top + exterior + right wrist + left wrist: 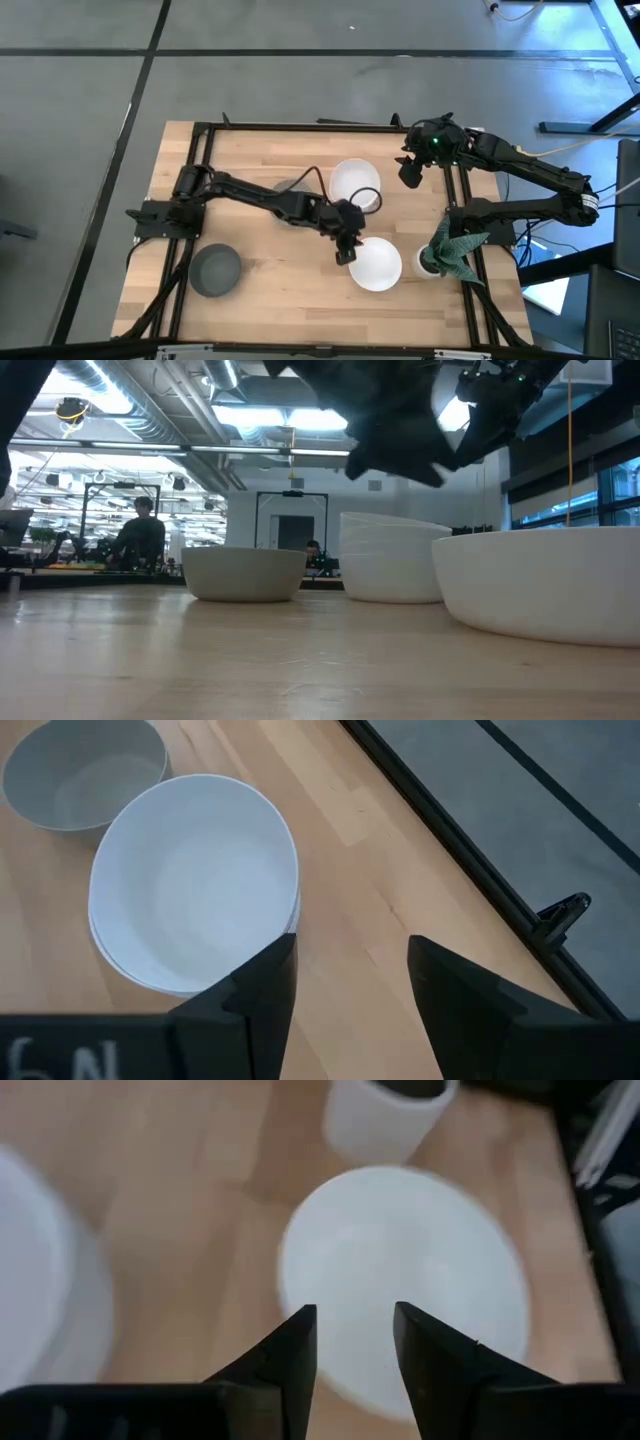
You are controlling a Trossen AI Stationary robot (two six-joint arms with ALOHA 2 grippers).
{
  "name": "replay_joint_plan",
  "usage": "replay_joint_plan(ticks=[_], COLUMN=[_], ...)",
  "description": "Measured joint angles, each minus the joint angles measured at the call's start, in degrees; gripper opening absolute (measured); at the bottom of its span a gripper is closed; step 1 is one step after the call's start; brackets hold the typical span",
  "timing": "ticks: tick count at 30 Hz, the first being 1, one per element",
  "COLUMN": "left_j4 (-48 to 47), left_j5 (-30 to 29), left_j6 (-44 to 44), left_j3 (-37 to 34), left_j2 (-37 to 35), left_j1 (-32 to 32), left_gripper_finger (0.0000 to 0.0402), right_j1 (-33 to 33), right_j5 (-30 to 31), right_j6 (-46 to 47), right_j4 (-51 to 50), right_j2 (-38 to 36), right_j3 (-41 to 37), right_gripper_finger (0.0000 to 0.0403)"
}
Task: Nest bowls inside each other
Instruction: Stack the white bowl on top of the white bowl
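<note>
A single white bowl (pixel 376 264) stands on the table near the front, right of middle. My left gripper (pixel 345 254) is open and hovers over this bowl's left rim, above the bowl (pixel 400 1270) in the left wrist view; in the low view it hangs well above the table. A stack of white bowls (pixel 355 183) stands behind it. A grey bowl (pixel 215 270) stands at the front left. A second grey bowl (pixel 85 770) sits left of the stack, partly hidden under my left arm. My right gripper (pixel 409 176) is open, in the air right of the stack (pixel 195 880).
A small white pot (pixel 430 263) with a green plant (pixel 457 247) stands just right of the single white bowl, by the black frame rail (pixel 470 230). Bare wood lies between the front-left grey bowl and the white bowl. People and benches show in the room beyond the table.
</note>
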Motion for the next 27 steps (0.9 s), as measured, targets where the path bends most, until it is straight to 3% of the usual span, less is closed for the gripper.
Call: replay_joint_plan(ticks=[4,11,27], left_j4=[1.6,0.7,0.8], left_j5=[-0.2,-6.4,-8.8], left_j6=[-1.6,-3.1,-6.0], left_j3=[0.0,0.0,0.0], left_j2=[1.1,3.3,7.7], left_j1=[-0.9,-2.6,-2.5], left_gripper_finger=[0.0128,0.0128,0.0128], right_j1=[0.0,0.0,0.0], right_j5=[-0.1,-0.6,-1.3], right_j6=[0.0,0.0,-0.1], right_j4=[0.0,0.0,-0.3], right_j2=[0.0,0.0,0.0], right_j3=[0.0,0.0,0.0], right_gripper_finger=[0.0193,0.0193,0.0193])
